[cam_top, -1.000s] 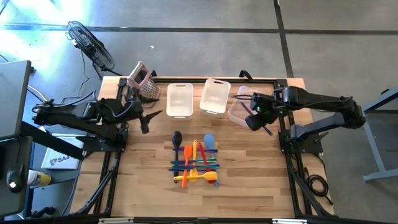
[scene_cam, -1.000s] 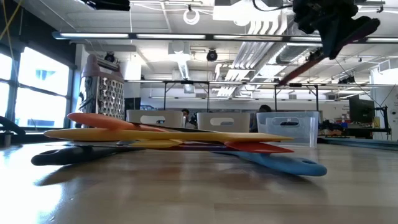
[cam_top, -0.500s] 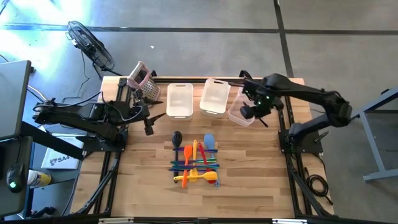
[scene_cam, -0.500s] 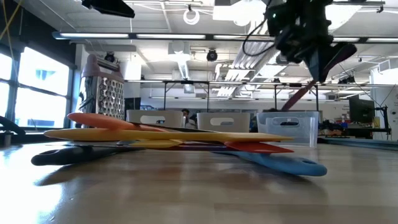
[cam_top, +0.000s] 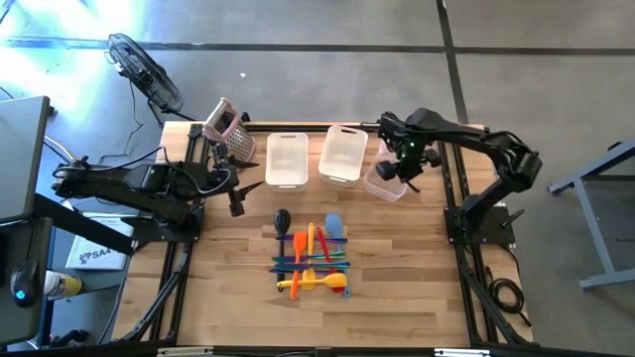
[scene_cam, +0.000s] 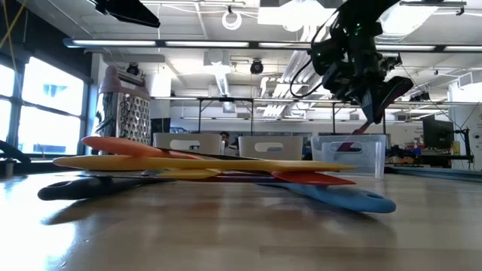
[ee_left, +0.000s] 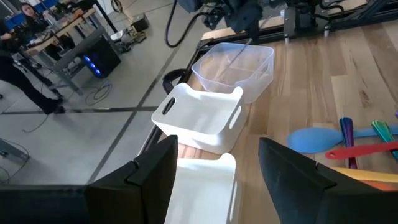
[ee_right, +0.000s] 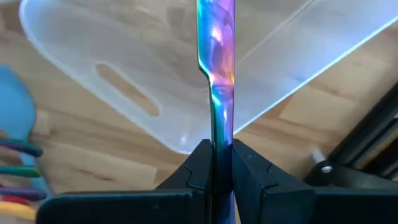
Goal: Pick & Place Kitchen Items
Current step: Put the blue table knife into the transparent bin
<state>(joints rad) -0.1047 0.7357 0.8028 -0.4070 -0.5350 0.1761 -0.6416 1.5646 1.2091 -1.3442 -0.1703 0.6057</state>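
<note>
My right gripper (cam_top: 399, 171) hovers over the clear bin (cam_top: 385, 181) at the table's far right, shut on a slim, shiny purple utensil (ee_right: 215, 56). In the low view the utensil (scene_cam: 360, 129) slants down from the gripper (scene_cam: 373, 94) toward the bin (scene_cam: 348, 154). The other utensils lie in a crossed pile (cam_top: 312, 260) at mid-table, with a dark spoon (cam_top: 283, 219) and a blue spatula (cam_top: 334, 226) at its far side. My left gripper (cam_top: 238, 196) is open and empty, above the table left of the pile and clear of it. My right gripper pinches the purple utensil's thin handle (ee_right: 217, 135) between its two fingers. The utensil runs on past the fingertips, in line with them. It is lifted clear of the table and slants down, its lower end (scene_cam: 352, 139) at the clear bin's rim.
Two white bins (cam_top: 287, 159) (cam_top: 343, 154) stand in a row left of the clear bin at the far edge. A metal box grater with a pink handle (cam_top: 230, 129) stands at the far left corner. Bare wood (cam_top: 397, 288) lies around the pile.
My right gripper has carried the purple utensil a short way toward the table's far edge, above the clear bin. It has come lower and turned, so the utensil now points down at the bin. My left gripper has barely moved.
</note>
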